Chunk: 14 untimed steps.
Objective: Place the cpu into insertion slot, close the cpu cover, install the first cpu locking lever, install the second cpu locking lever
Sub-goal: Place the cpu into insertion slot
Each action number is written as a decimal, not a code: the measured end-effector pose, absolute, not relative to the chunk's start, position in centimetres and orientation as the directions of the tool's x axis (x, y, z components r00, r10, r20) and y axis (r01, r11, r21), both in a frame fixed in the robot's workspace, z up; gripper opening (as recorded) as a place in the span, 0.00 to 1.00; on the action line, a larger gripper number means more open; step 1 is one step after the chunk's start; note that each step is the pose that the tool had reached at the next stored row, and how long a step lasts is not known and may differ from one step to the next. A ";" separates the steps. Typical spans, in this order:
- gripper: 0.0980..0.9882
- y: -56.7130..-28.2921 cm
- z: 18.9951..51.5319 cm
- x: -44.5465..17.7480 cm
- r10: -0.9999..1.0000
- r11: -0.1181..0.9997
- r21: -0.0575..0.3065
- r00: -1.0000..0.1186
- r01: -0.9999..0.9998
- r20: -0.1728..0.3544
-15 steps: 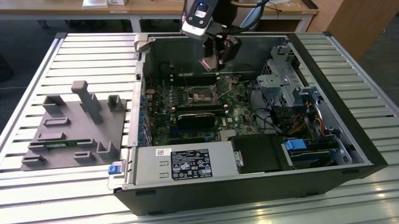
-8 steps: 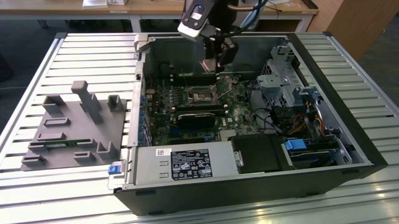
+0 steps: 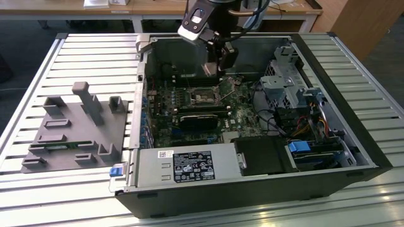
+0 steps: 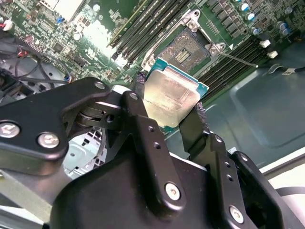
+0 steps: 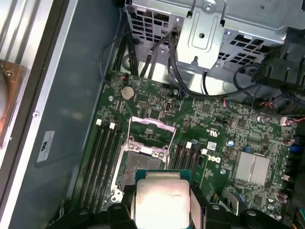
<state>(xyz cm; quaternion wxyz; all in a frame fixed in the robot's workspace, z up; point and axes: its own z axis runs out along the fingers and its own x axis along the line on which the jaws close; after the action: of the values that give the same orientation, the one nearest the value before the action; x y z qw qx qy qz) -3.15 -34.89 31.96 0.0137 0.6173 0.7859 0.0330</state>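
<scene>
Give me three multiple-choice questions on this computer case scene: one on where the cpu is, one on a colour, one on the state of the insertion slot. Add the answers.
1. Where is the cpu?
A. lying on the power supply
B. gripped by the tool above the motherboard
C. on the grey stand outside the case

2. What colour is the motherboard?
A. green
B. red
C. white

3. How is the insertion slot?
A. filled with a chip
B. shut under a closed plate
C. empty, pin field exposed

Answers:
1 B, the tool clamps the chip's edges in the second wrist view.
2 A, the board is green in both wrist views.
3 C, the dark pin field lies bare.
</scene>
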 end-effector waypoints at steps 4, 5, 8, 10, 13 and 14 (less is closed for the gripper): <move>0.50 -34.9 31.7 -3.2 0.971 0.235 0.062 -0.237 0.970 0.021; 0.50 -34.9 31.7 -3.2 0.971 0.235 0.062 -0.236 0.970 0.021; 0.50 -34.9 31.5 -3.2 0.971 0.235 0.062 -0.237 0.970 0.021; 0.50 -34.9 31.4 -3.1 0.971 0.235 0.061 -0.237 0.970 0.019; 0.50 -34.9 31.4 -3.2 0.972 0.236 0.058 -0.237 0.970 0.010; 0.50 -34.9 31.4 -3.1 0.972 0.236 0.058 -0.237 0.970 0.008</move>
<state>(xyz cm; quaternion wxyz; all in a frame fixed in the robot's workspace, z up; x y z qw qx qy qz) -3.15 -34.89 31.36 0.0146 0.6177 0.7859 0.0252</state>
